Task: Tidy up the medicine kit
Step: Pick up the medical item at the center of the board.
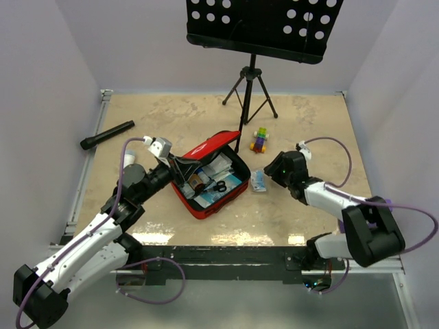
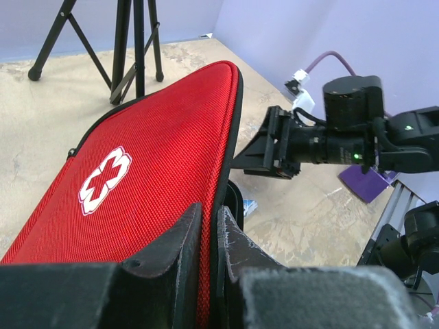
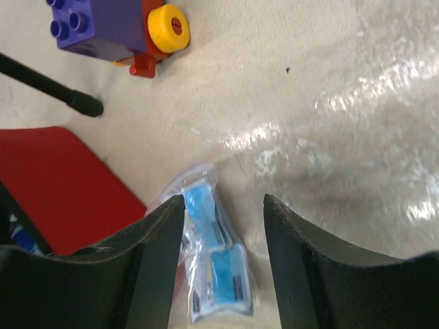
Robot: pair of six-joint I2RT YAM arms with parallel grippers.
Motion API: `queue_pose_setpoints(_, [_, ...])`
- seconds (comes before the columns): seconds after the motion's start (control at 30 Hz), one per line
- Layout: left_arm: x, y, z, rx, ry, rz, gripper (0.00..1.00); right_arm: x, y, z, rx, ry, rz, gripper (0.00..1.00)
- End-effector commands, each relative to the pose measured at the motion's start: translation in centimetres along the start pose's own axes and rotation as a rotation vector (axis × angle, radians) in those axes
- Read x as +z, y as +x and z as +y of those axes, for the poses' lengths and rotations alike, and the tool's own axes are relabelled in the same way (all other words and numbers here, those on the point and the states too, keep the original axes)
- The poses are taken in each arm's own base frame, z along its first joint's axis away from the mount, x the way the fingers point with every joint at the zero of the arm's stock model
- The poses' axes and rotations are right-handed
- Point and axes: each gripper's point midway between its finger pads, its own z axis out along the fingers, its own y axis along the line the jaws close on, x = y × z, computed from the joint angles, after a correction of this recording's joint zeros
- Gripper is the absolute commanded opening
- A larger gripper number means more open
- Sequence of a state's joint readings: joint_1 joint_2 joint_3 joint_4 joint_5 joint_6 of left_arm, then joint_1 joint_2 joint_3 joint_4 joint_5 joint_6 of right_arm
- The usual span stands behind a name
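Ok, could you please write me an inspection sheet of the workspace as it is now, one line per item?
Surface: beige table, glare near the front edge, no spills seen.
Job's things: red case open, lid up; scissors and packets inside; one blue packet outside, on the table to its right.
Clutter: black flashlight far left; toy block car behind the blue packet.
Grippers: left gripper shut on the lid's edge; right gripper open over the blue packet.
Cables: purple cables loop off both arms.
Surroundings: music stand at the back, one leg close to the lid; pale walls.
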State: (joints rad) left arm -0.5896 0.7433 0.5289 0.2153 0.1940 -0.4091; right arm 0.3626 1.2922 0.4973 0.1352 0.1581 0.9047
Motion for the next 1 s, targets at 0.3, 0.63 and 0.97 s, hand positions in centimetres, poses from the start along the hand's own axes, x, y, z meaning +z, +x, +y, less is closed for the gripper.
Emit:
queue_pose_setpoints(0.3, [-0.1, 1.5, 1.8, -0.009, -0.082, 0.049, 0.00, 3.7, 1.0, 2.3, -0.103, -0.108, 0.079, 0.53])
queue_pose_setpoints(0.63, [0.0, 1.8, 2.0, -0.008, -0.091, 0.059, 0.00, 3.4, 1.1, 2.4, -0.113, -0.107, 0.096, 0.00])
queue_pose_setpoints(0.97, [-0.1, 1.3, 2.0, -0.012, -0.100, 0.047, 0.00, -10.1, -9.9, 12.3, -0.219, -0.423, -0.237, 0.00])
